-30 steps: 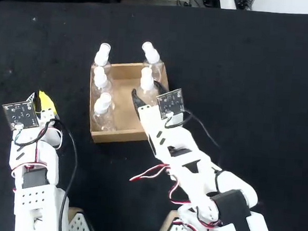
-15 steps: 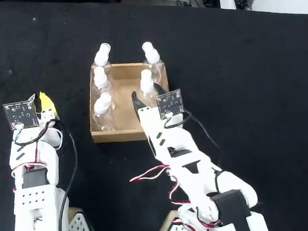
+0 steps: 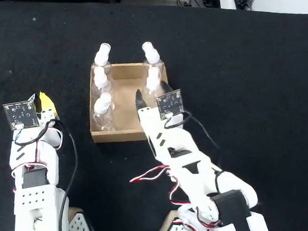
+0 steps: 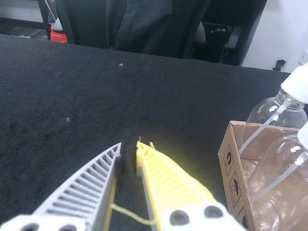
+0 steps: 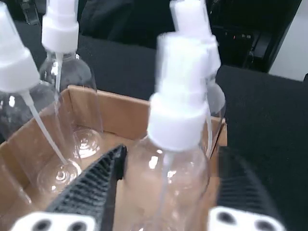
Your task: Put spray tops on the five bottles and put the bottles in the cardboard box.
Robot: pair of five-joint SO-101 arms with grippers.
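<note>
The cardboard box [image 3: 118, 134] sits on the black tabletop [image 3: 252, 75], a little left of centre, and all five spray bottles stand upright in it with white spray tops on. Three bottles line its left side: the far-left bottle [image 3: 103, 54], the middle-left bottle [image 3: 99, 78] and the near-left bottle [image 3: 103, 104]. On its right side, the far-right bottle [image 3: 150, 53] stands in the far corner. The near-right bottle [image 3: 153, 79] is just in front of it.

The right gripper [image 3: 153, 92] reaches into the box from the near side. Its black fingers [image 5: 94, 185] are spread, one on each side of the near-right bottle's clear body. In the right wrist view, one finger lies against the bottle and the other stands just off it.

The left gripper [image 3: 42, 102] hovers over bare tabletop, left of the box and well apart from it. Its grey and yellow fingers [image 4: 166, 185] are drawn nearly together with nothing between them.
</note>
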